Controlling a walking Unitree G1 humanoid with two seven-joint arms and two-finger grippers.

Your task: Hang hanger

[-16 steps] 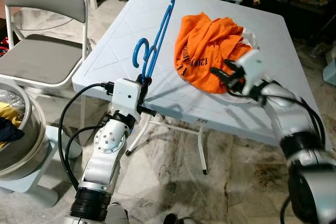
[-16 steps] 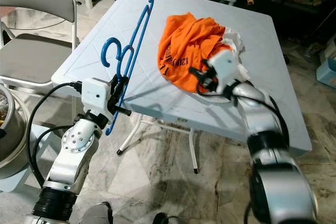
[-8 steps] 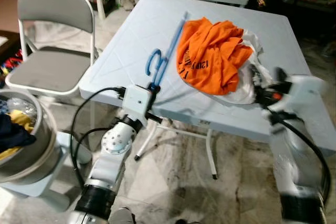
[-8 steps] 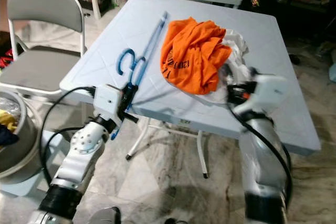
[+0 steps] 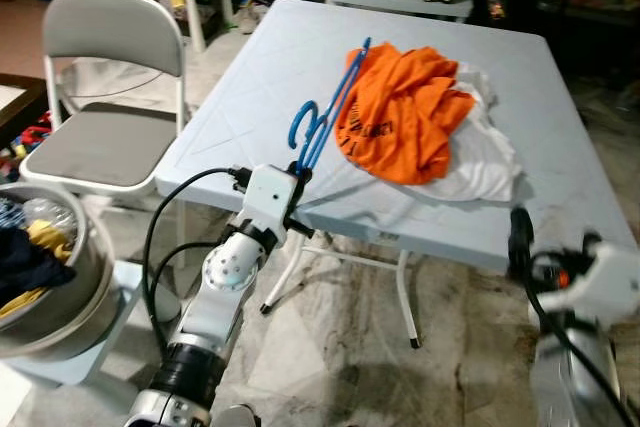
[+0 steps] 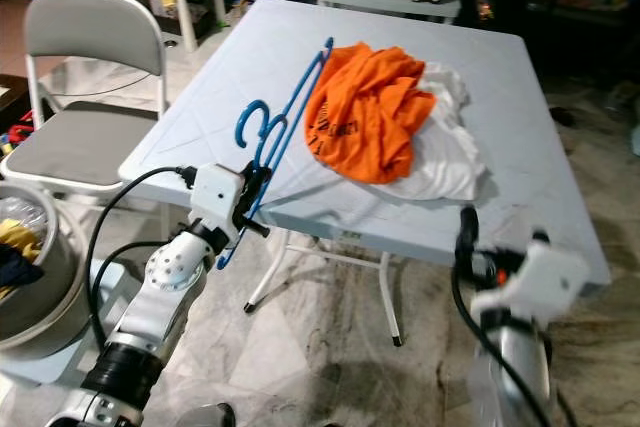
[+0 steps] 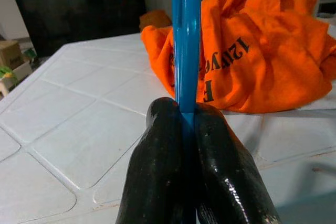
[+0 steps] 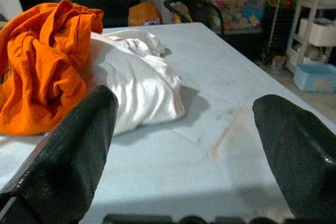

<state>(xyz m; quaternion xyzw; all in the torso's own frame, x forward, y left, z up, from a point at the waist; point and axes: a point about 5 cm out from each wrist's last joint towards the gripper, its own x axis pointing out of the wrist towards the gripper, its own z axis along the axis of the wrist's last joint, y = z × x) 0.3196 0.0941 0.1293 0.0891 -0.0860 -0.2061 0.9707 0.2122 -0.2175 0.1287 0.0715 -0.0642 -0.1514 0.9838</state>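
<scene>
My left fingers [image 7: 191,145] are clamping the blue hanger [image 5: 325,112] thinly, so it risks twisting loose or snagging the orange shirt [image 5: 400,112] while my right fingers [image 8: 79,145] are hanging apart, empty.

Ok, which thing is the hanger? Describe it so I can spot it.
Find the pale blue table, then the orange shirt heaped on it. Just left of the shirt, a thin blue hanger rises from the near table edge, pinched in the left hand; it is the only rigid blue thing with a hook.
</scene>
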